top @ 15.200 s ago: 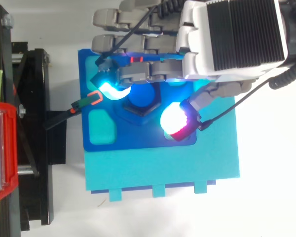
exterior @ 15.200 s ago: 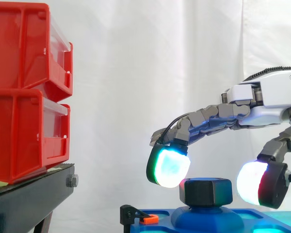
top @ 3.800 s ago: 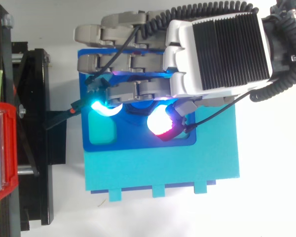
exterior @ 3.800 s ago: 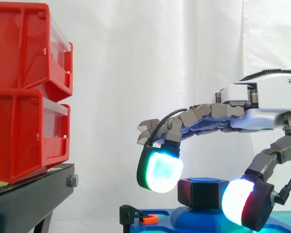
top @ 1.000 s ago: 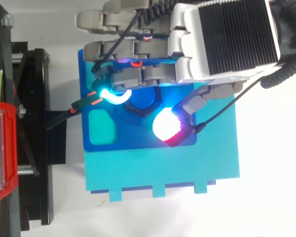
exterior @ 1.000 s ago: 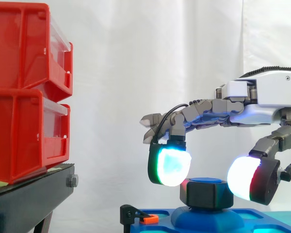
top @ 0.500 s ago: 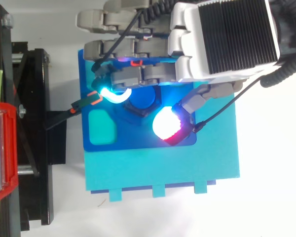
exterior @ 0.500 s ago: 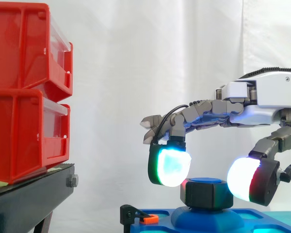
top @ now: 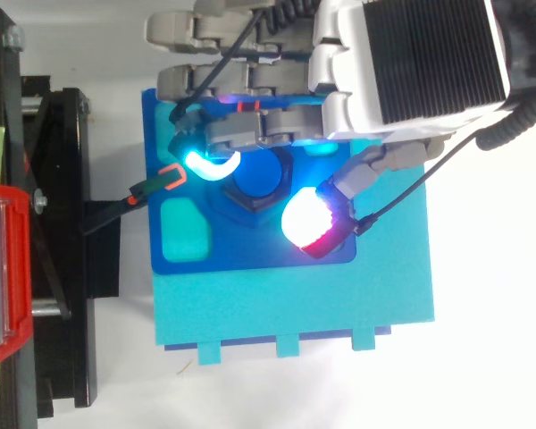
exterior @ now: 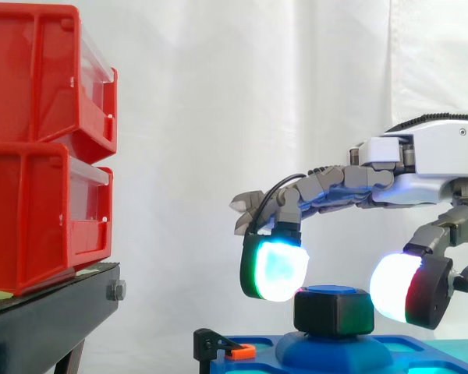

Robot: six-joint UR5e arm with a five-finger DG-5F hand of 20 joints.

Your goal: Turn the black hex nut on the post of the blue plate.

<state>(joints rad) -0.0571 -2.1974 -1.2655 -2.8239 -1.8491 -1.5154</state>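
Observation:
The black hex nut sits on the blue post of the blue plate. My hand reaches in from the right and hovers over it, fingers gently bent and spread. One glowing fingertip pad hangs just left of the nut, slightly above it. The thumb pad, white and red, floats to the nut's right. In the top view the hand covers the plate's far part, and both pads flank the nut. Nothing is held.
Two stacked red bins stand on a black stand at the left. A small black and orange clip sits at the plate's left edge. The plate rests on a lighter teal base. A white curtain hangs behind.
The hand has stayed in about the same place in both views. Its pads have turned the nut a little.

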